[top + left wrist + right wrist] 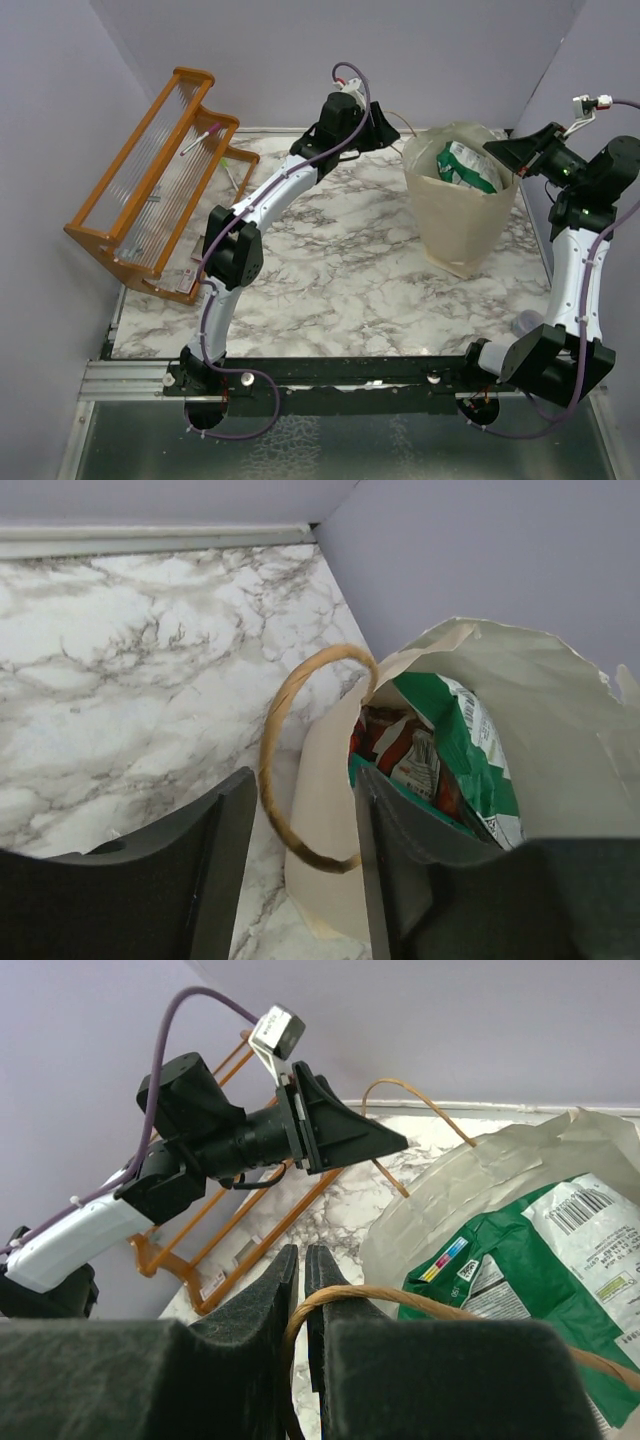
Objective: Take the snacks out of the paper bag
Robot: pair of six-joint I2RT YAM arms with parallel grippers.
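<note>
holding the paper bag (pixel 462 225) open, snacks (pixel 465 165) all inside
top: bag upright, right side of marble table (pixel 330 280), lilac walls. left wrist: left gripper (pixel 300 810) jaws apart around handle loop (pixel 270 730); next, likely pinch it. right wrist: right gripper (pixel 301 1270) clamped on cord handle (pixel 420 1300).

Left tool (pixel 303 780) at the paper bag's handle

The two dark fingers (pixel 215 870) stand apart, and the brown cord handle (pixel 300 675) loops through the gap between them. The right-hand finger is just beside the cream wall of the paper bag (pixel 325 890). The bag's mouth gapes, showing a green packet (pixel 440 710) and red-orange packets (pixel 400 745) inside. The bag stands on the marble desk (pixel 120 660), near the lilac wall (pixel 480 550).
</note>
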